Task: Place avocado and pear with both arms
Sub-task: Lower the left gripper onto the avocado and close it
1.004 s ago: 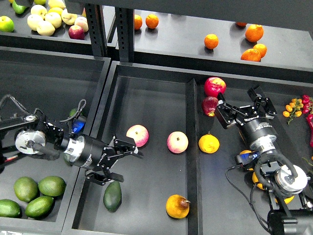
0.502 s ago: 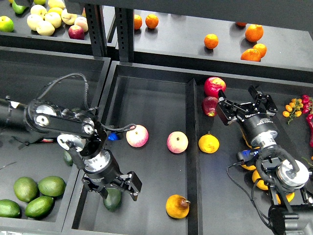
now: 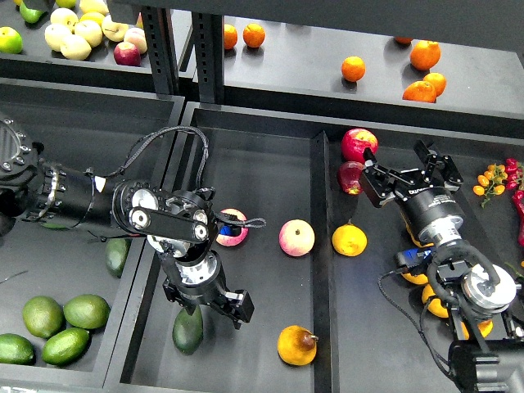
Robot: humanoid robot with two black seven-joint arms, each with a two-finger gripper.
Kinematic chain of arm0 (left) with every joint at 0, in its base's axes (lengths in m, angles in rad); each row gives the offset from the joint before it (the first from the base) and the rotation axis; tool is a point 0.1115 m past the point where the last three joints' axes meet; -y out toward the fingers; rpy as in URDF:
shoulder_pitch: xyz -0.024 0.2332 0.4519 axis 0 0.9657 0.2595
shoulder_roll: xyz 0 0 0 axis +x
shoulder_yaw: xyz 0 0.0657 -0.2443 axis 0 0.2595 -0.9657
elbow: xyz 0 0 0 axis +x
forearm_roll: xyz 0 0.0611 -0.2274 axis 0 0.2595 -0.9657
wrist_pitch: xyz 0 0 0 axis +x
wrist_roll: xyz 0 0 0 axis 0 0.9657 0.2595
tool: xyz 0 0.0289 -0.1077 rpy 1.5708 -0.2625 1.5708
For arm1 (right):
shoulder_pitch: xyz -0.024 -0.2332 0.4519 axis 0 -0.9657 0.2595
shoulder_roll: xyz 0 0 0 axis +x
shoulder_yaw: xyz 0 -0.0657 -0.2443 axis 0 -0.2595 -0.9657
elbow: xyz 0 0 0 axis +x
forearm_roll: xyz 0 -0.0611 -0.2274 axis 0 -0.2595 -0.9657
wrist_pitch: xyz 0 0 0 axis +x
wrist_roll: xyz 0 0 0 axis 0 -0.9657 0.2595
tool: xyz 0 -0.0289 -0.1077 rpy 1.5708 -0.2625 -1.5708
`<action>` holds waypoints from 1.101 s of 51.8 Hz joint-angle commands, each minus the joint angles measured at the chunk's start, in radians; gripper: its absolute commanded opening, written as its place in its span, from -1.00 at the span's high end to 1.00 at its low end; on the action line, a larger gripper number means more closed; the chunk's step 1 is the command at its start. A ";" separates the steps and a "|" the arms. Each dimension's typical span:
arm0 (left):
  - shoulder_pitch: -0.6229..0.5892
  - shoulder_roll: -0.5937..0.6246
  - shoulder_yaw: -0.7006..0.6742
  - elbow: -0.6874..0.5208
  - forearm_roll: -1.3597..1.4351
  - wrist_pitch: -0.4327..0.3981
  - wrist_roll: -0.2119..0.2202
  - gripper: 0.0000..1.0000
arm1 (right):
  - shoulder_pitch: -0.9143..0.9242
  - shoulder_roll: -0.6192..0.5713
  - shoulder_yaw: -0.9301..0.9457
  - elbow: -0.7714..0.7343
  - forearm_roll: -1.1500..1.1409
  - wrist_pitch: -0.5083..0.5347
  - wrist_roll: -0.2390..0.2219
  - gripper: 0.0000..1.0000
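Note:
The dark green avocado [image 3: 187, 329] lies on the floor of the middle bin near its front left corner. My left gripper [image 3: 209, 304] points down, open and empty. It hangs just above and to the right of the avocado's top end. The golden pear [image 3: 295, 345] lies to the right of the avocado near the bin's front edge, its brown stub pointing right. My right gripper [image 3: 403, 170] is open and empty in the right bin, beside a dark red apple [image 3: 350, 176].
Two pink-and-yellow apples [image 3: 296, 237] lie mid-bin, one half hidden by my left wrist. A yellow fruit [image 3: 350, 240] sits right of the divider [image 3: 321, 246]. Green fruits [image 3: 65, 323] and another dark one [image 3: 116, 255] are in the left bin. Oranges [image 3: 425, 56] are on the back shelf.
My left arm has swung right over the middle bin. Its gripper turned from pointing sideways to pointing down by the avocado. The right arm has barely moved.

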 commanded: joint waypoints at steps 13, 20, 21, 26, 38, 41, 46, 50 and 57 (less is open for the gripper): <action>0.058 -0.021 0.013 0.087 0.051 0.000 0.000 -0.99 | 0.001 0.000 -0.011 0.000 0.002 0.006 0.000 -0.99; 0.070 -0.040 0.016 0.107 0.051 0.000 0.000 -0.99 | 0.001 0.000 -0.012 -0.002 0.003 0.006 -0.001 -0.99; 0.075 -0.041 0.018 0.110 0.051 0.000 0.000 -0.99 | 0.001 0.000 -0.012 -0.002 0.003 0.009 -0.001 -0.99; 0.090 -0.049 0.022 0.113 0.051 0.000 0.000 -0.98 | 0.007 0.000 -0.014 -0.002 0.003 0.010 -0.001 -0.99; 0.120 -0.055 0.025 0.133 0.051 0.000 0.000 -0.98 | 0.012 0.000 -0.015 -0.002 0.014 0.012 -0.001 -0.99; 0.124 -0.057 0.030 0.139 0.051 0.000 0.000 -0.98 | 0.012 0.000 -0.015 -0.002 0.018 0.010 -0.001 -0.99; 0.132 -0.060 0.041 0.152 0.053 0.000 0.000 -0.98 | 0.019 0.000 -0.015 -0.002 0.031 0.012 0.000 -0.99; 0.133 -0.060 0.047 0.165 0.056 0.000 0.000 -0.98 | 0.023 0.000 -0.015 0.000 0.040 0.012 -0.001 -0.99; 0.149 -0.074 0.050 0.194 0.057 0.000 0.000 -0.98 | 0.030 0.000 -0.015 -0.002 0.054 0.012 0.000 -0.99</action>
